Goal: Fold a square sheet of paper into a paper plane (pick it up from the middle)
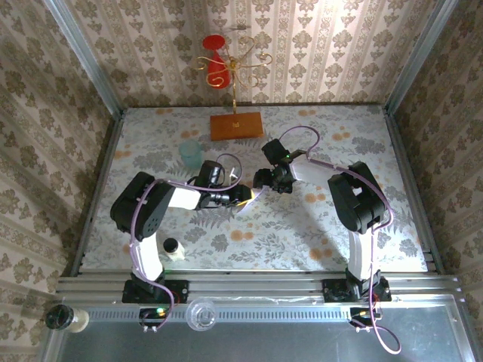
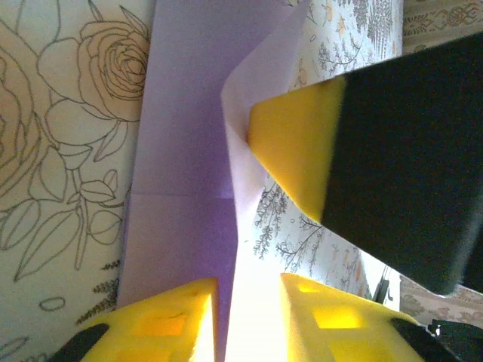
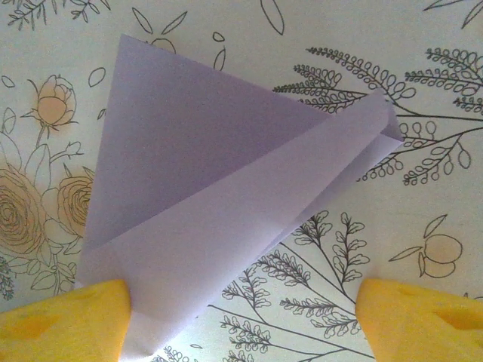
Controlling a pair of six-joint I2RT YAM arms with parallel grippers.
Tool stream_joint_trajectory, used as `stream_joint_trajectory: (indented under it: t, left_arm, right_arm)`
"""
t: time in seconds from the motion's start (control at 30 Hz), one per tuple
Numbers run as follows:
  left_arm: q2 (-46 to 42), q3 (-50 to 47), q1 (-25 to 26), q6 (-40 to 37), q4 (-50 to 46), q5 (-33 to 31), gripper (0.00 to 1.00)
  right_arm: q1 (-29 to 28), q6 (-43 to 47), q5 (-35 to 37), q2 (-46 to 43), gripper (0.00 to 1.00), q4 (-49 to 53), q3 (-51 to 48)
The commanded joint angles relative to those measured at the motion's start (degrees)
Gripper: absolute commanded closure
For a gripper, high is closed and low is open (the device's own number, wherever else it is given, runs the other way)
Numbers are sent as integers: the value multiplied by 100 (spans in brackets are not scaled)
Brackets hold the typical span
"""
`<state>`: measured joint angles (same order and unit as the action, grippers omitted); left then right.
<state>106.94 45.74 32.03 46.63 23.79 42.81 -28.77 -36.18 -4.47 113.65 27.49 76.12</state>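
Left claw [image 2: 249, 309] slightly parted astride the creased lilac paper [image 2: 181, 113], right claw [image 3: 245, 320] wide, empty

The top external camera sits high behind the two arm bases [image 1: 253, 290]. It looks down and forward over the whole bench [image 1: 302, 234] to the papered back wall [image 1: 317, 53], from well away. The left wrist camera lies very near the folded lilac paper [image 2: 181, 151], low to the bench, peering along it between its own jaws. The right wrist camera faces straight down on the same paper [image 3: 211, 196], also near, its yellow fingertips [image 3: 60, 317] at the lower corners. All three views share that paper and the flowered bench around it.
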Motion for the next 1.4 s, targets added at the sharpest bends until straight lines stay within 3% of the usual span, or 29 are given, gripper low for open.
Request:
stream_joint_trajectory:
  t: [0.0,0.47,0.6,1.37]
  left_arm:
    - [-284,-49,-48,-302,-403,-128,68]
    - [-766,102,-15,-1153,-1311,-554,53]
    - [-746,322,77,-1560,-1854,-944,49]
    - [-117,1308,398,-2900,-3234,-1496,43]
  right_arm:
    - [-9,-3,124,446,18,94,-71]
    - [-6,15,69,503,18,130,-27]
    - [-5,-1,51,524,18,130,-27]
    - [31,-98,-89,605,19,154,17]
